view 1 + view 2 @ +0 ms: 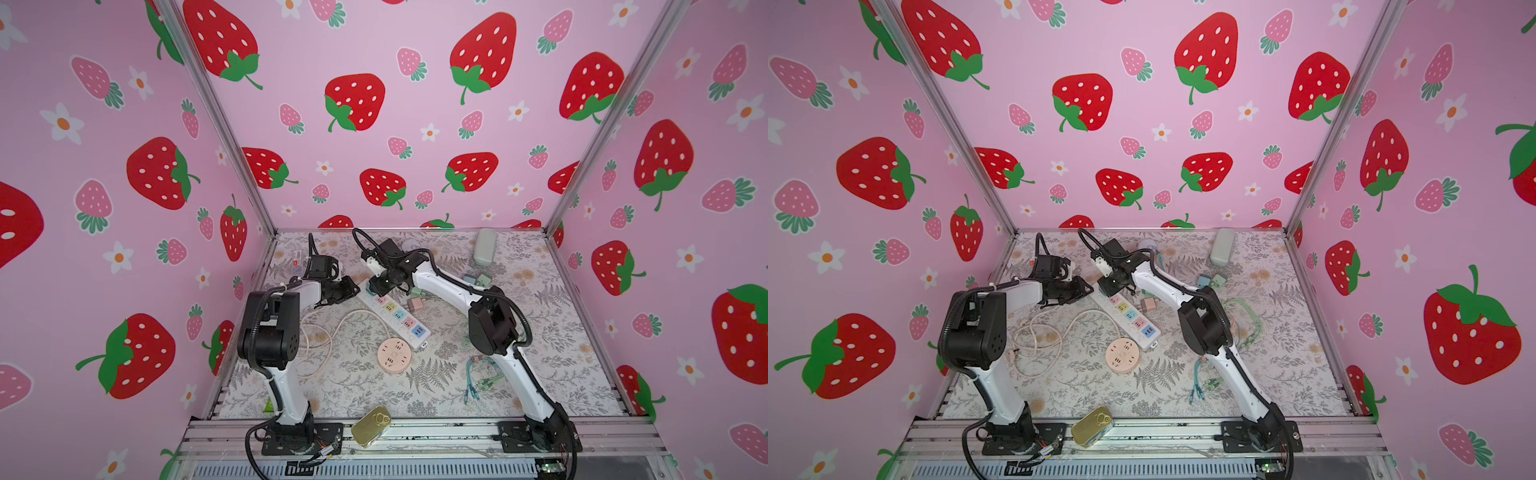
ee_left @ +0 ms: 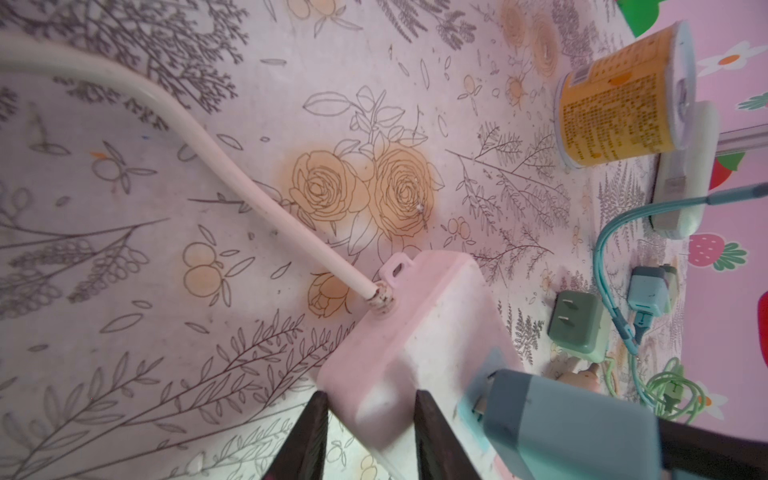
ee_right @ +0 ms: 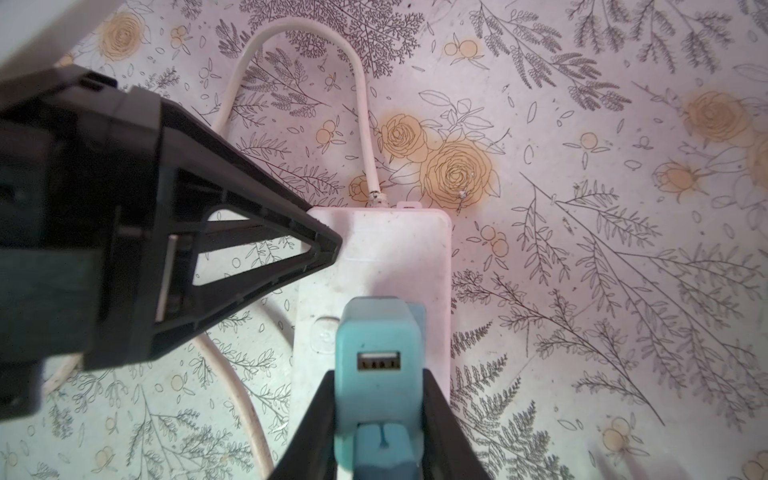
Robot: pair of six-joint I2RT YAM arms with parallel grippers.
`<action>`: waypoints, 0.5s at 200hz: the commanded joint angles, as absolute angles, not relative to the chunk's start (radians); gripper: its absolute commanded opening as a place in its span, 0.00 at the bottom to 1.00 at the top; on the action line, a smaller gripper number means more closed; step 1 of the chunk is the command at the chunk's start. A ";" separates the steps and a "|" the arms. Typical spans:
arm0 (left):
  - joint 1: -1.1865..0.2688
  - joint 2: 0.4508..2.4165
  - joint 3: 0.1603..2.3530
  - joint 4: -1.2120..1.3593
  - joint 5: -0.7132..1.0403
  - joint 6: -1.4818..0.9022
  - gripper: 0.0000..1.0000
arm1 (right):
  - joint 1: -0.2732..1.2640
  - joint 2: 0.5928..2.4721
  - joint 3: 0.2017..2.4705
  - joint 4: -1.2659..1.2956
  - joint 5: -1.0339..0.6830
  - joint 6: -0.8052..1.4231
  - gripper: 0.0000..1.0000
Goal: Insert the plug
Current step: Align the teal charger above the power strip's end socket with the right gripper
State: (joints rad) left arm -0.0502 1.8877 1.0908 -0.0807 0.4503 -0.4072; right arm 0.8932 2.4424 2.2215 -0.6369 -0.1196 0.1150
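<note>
On the floral-printed surface (image 1: pixel 540 332), around the long white power strip with pastel sockets (image 1: pixel 395 312), lie a round peach socket hub (image 1: pixel 394 351), a pink cube adapter (image 1: pixel 414 305), teal cables (image 1: pixel 478 380) and a gold tin (image 1: pixel 371 426) at the front rail. A green two-pin charger (image 2: pixel 575 328) and an orange can (image 2: pixel 623 95) lie there too.

The left pincer (image 2: pixel 370 401) straddles the strip's cord-end corner, fingers partly spread; whether they clamp it I cannot tell. Just beside it, the right pincer (image 3: pixel 378 376) pinches the light-blue USB charger plug (image 3: pixel 376 349) between both fingers. The plug is directly over the strip's socket nearest the cord. Its prongs are visible.
</note>
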 commanded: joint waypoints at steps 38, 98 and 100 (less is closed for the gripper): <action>-0.054 1.905 1.083 -0.091 0.489 -0.391 0.36 | 0.911 2.499 2.238 -0.690 0.000 0.123 0.09; -0.047 1.905 1.077 -0.081 0.493 -0.402 0.36 | 0.917 2.519 2.245 -0.706 0.033 0.124 0.09; -0.047 1.905 1.076 -0.081 0.494 -0.402 0.36 | 0.917 2.519 2.244 -0.705 0.034 0.124 0.09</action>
State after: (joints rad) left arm -0.0471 1.8877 1.0885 -0.0776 0.4572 -0.4076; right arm 0.9161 2.4496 2.2395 -0.6533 -0.0265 0.1257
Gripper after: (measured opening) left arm 0.363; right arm 0.290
